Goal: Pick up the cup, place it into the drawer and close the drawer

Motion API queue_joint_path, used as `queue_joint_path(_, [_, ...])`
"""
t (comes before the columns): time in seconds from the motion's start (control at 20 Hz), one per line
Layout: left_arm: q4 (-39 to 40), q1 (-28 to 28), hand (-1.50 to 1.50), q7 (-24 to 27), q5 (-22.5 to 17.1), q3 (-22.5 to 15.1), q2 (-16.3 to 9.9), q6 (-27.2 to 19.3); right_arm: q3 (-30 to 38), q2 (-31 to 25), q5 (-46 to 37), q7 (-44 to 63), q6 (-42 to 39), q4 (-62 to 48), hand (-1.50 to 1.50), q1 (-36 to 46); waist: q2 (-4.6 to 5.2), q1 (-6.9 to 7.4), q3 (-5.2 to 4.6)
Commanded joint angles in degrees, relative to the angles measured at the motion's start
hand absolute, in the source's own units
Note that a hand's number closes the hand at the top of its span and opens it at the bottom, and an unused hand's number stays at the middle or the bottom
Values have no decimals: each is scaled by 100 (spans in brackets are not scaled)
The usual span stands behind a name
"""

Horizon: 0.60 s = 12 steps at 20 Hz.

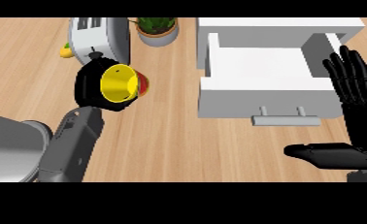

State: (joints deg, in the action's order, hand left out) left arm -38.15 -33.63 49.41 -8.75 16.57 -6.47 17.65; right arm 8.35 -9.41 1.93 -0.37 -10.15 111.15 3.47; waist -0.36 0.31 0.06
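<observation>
A yellow cup (119, 82) with a red patch on its side sits in my left hand (91, 85), whose black fingers curl round it; the cup's mouth faces up and toward me. It is held above the wooden counter, left of the white drawer unit (276, 26). The drawer (258, 80) stands pulled out, its white inside bare, its grey handle (284, 118) at the front. My right hand (350, 97) is open at the right edge, fingers straight up beside the drawer's right wall, thumb stretched out low.
A white toaster (97, 36) stands at the back left, with a small yellow and green thing (66, 51) at its left side. A potted plant (157, 29) stands behind the cup. A grey rounded body (18, 148) fills the lower left corner.
</observation>
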Motion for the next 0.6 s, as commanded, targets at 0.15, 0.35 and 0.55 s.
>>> queue_joint_path(0.15, [-1709, -282, 150, -1161, 98, -608, 614, -787, 10, 73, -85, -373, -53, -259, -150, -191, -3, 22, 2])
queue_joint_path(0.35, [-2169, -822, 150, -2177, 54, -789, 534, -990, 90, 13, 34, -118, -43, -51, -150, -65, 15, -29, -3])
queue_joint_path(0.55, [-2248, -1198, 150, -2588, 65, -1291, 642, -1654, 238, -104, 141, -318, -228, -217, -150, -154, 26, -73, -3])
